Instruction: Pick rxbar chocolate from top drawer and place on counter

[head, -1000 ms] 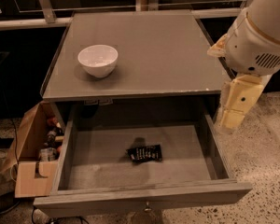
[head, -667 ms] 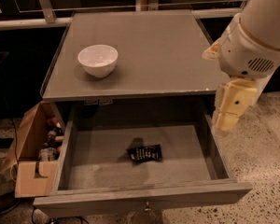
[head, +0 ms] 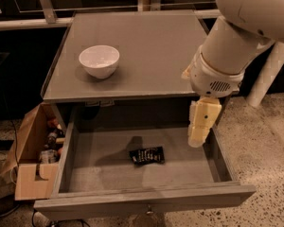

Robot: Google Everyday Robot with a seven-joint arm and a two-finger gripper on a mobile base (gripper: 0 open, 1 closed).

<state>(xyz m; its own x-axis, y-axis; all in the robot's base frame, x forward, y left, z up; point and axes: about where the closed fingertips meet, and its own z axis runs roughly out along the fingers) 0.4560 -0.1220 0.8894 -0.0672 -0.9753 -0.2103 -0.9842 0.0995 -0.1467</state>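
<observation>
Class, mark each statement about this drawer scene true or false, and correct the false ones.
1. The rxbar chocolate lies on the bottom of the open top drawer. True.
2. The tool is holding the rxbar chocolate. False: the tool hangs over the right part of the drawer, apart from the bar, which lies near the drawer's middle.
3. A white bowl stands on the counter. True.
4. The cardboard box stands on the counter. False: it sits on the floor, to the left of the drawer.
</observation>
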